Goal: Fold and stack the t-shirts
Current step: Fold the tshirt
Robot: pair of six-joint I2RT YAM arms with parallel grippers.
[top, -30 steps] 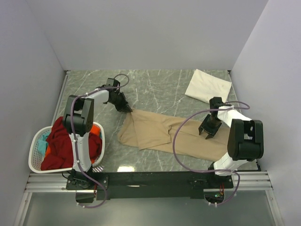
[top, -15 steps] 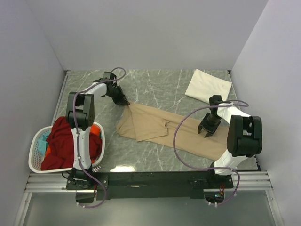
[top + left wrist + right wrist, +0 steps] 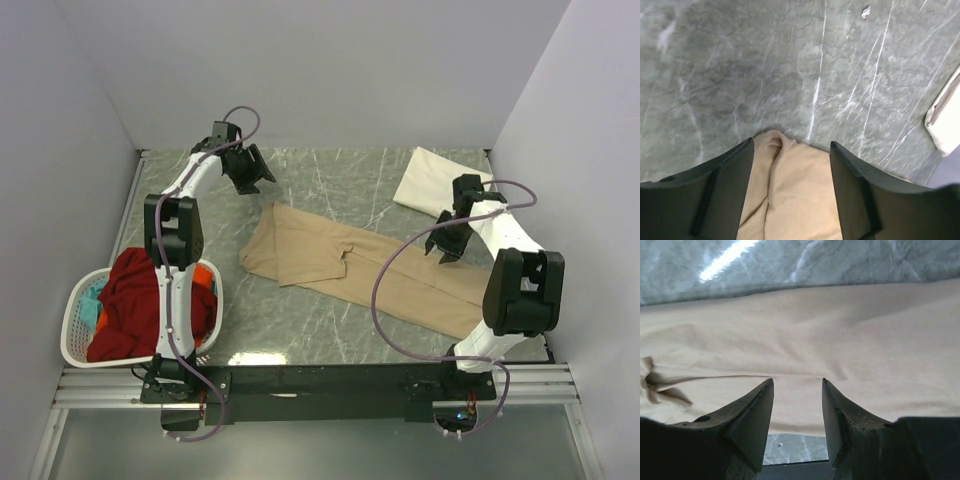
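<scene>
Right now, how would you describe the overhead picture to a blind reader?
A pair of tan trousers lies spread on a grey marble table between a robot's left pincer and right pincer, both open and empty. A folded cream shirt lies far right; a white basket of red clothes stands near left.

light: bright, even — overhead | glare: white streak on marble table [image 3: 727, 257] | focus: sharp, soft shadows

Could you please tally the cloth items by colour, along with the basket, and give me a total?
tan trousers, spread on the table: 1
cream-white shirt, folded: 1
red cloth, in the basket: 1
orange cloth, in the basket: 1
teal cloth, in the basket: 1
white basket: 1
Total: 6
</scene>
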